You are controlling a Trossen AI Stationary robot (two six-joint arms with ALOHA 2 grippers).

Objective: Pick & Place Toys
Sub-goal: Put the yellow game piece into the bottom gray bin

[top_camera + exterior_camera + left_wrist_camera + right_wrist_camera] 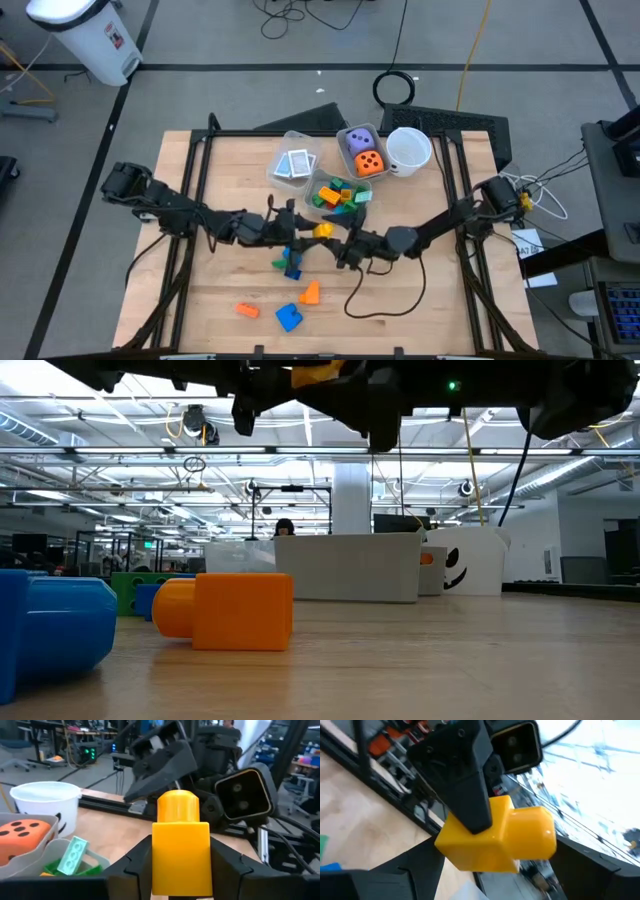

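A: Anyone spot readable text in these shots?

B: Nope, no words, brands or digits that I can make out. Closest thing is the pips: the orange die point(371, 163) has black dots, the purple die point(359, 140) dark ones — plus a black smiley on the white cup point(470, 562). The white cards point(293, 165) carry a pattern, too small to read.
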